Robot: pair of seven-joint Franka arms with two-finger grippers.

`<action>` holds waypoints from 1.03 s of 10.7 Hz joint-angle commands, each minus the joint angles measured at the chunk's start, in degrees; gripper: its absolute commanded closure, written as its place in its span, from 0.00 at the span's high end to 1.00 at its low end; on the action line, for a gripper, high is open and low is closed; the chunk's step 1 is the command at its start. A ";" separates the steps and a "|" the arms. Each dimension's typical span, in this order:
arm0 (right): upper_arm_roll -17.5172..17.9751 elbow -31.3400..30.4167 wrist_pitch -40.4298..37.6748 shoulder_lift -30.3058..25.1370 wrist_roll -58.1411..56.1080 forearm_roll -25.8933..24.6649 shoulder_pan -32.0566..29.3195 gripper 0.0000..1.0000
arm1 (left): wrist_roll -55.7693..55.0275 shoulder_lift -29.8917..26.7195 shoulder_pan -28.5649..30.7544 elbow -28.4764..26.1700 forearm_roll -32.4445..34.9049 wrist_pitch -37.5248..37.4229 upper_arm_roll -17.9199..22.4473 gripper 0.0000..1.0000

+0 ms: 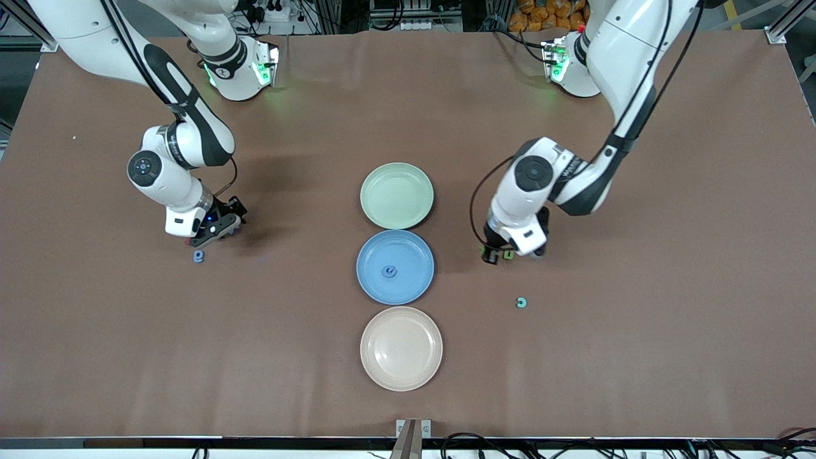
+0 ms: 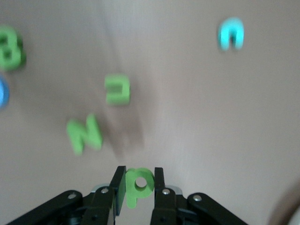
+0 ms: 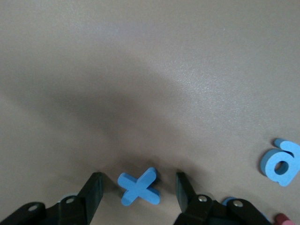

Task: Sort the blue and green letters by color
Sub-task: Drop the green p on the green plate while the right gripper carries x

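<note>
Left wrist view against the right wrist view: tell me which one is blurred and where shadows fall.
Left wrist view: smeared by motion; the loose green letters are streaked, while the green letter clamped in the left gripper is sharper. Right wrist view: sharp, a broad soft shadow on the table above the blue X, which lies between the right gripper's open fingers.

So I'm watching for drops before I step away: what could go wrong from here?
The left hand pinches a green p across its round part; it may slip out in transit. The right hand straddles a blue x, fingers apart; closing off-centre could flick it toward the blue a beside it.
</note>
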 commanded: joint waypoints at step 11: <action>6.71 21.13 -18.35 0.59 41.10 -4.07 8.39 0.00 | -3.67 0.41 -17.09 2.54 2.00 -3.38 0.86 1.00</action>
